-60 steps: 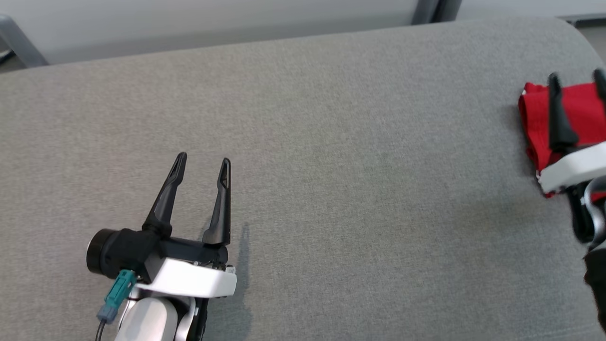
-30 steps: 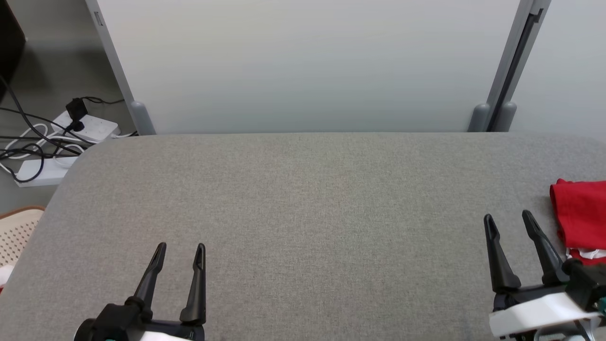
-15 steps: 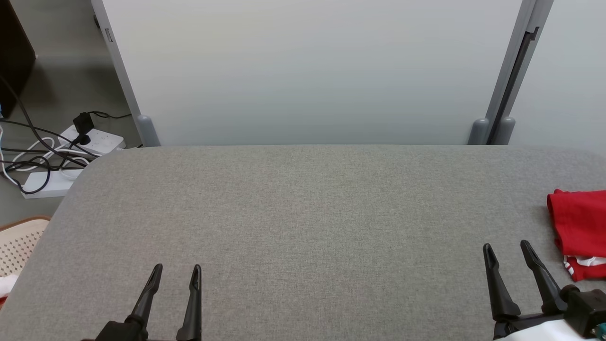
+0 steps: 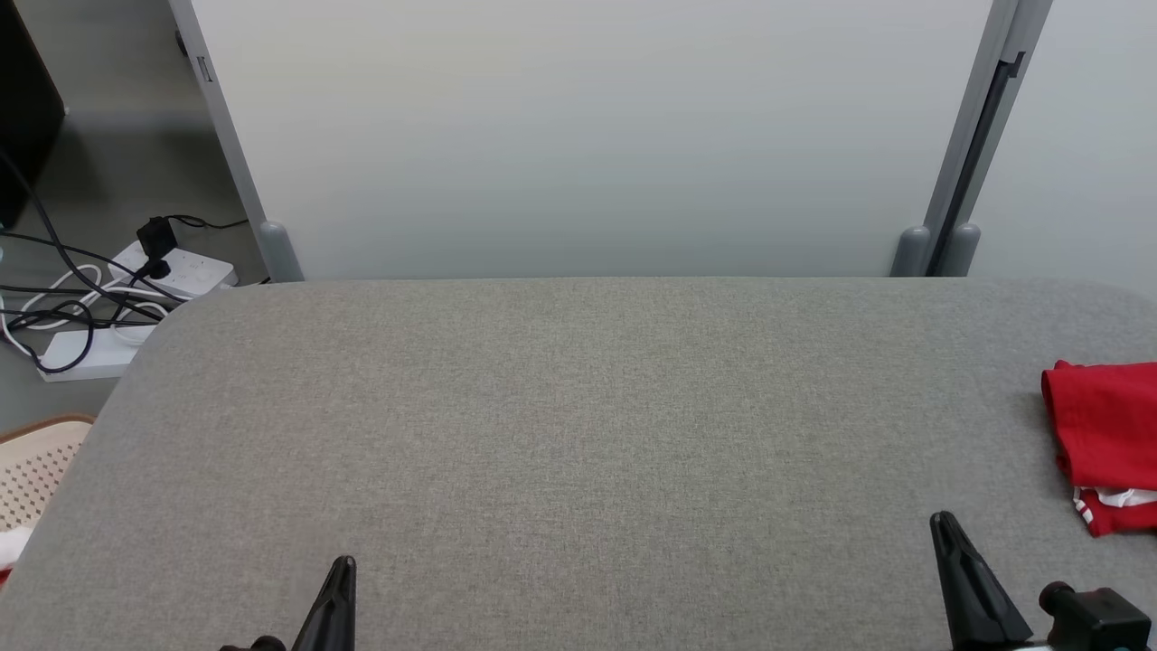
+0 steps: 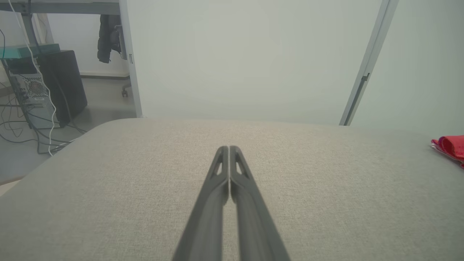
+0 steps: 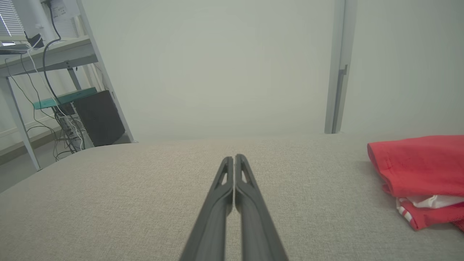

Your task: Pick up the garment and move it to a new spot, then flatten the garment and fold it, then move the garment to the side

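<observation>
Start at the near-left part of the table (image 4: 578,407) and locate the left gripper (image 5: 229,148). Compare with half a second ago: spread then, now pressed tip to tip with nothing between. Note also less finger length above the lower edge of the head view, with the camera nearly unmoved. Read this as a pull-back toward the table's near edge.

Proceed to the near-right part of the table and locate the right gripper (image 6: 234,157). Record the same change: spread before, now narrowed to a closed, empty pair, and drawn back likewise.

Finish at the right edge of the table with the garment (image 4: 1103,425). Confirm a compact folded red stack with a white-striped layer underneath, apart from both tools and in the same place as half a second ago.

Treat the closing and retreat of both tools as a stow action. Judge the move-to-the-side step done, with no further handling called for.
</observation>
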`<state>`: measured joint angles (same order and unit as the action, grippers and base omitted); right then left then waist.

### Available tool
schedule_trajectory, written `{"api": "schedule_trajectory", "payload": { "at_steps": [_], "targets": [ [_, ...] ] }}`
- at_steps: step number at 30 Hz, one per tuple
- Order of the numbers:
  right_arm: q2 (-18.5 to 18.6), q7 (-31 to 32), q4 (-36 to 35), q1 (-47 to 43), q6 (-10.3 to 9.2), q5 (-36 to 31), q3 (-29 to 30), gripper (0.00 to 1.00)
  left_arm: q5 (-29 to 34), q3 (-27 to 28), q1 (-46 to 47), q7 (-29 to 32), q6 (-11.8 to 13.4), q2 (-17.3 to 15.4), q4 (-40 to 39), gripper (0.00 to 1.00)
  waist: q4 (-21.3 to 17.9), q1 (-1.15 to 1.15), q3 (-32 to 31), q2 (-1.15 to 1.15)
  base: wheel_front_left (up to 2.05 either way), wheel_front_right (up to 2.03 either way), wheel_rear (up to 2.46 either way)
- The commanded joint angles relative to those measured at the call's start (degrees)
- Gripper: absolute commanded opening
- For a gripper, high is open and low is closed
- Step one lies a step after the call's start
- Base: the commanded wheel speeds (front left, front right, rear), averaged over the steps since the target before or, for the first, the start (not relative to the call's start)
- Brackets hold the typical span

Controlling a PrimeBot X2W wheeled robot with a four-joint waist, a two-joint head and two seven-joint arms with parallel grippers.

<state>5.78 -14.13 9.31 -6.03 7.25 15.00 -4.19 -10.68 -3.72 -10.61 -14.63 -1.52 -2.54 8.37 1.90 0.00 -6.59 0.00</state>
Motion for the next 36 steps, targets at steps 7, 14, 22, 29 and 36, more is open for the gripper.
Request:
{"api": "schedule_trajectory", "payload": {
  "at_steps": [7, 14, 22, 29, 36],
  "targets": [
    [0.2, 1.3, -0.5, 1.4, 0.02, 4.9, 0.9, 0.00, -5.1, 0.8, 1.7, 1.5, -0.4, -0.1, -0.4, 0.00, -0.1, 0.11, 0.3, 0.00, 0.00, 0.00, 0.00],
    [0.0, 2.4, -0.1, 2.0, 0.03, 9.3, 1.4, 0.00, -9.7, 1.3, 2.5, 2.6, -0.7, -0.1, -0.1, 0.00, -0.2, 0.01, 0.8, 0.00, 0.00, 0.00, 0.00],
    [-0.2, 3.6, 0.2, 2.7, 0.04, 13.6, 2.0, 0.00, -14.2, 1.9, 3.4, 3.7, -1.0, -0.1, 0.3, 0.00, -0.3, 0.00, 1.2, 0.00, 0.00, 0.00, 0.00],
    [-0.4, 4.9, 0.5, 3.4, 0.06, 18.5, 2.7, 0.00, -19.5, 2.5, 4.4, 5.1, -1.4, -0.1, 0.7, 0.00, -0.5, 0.00, 1.6, 0.00, 0.00, 0.00, 0.00],
    [-0.6, 6.1, 0.8, 4.1, 0.07, 22.8, 3.3, 0.00, -24.0, 3.1, 5.3, 6.3, -1.8, -0.1, 1.0, 0.00, -0.6, 0.00, 2.0, 0.00, 0.00, 0.00, 0.00]
  ]
}}
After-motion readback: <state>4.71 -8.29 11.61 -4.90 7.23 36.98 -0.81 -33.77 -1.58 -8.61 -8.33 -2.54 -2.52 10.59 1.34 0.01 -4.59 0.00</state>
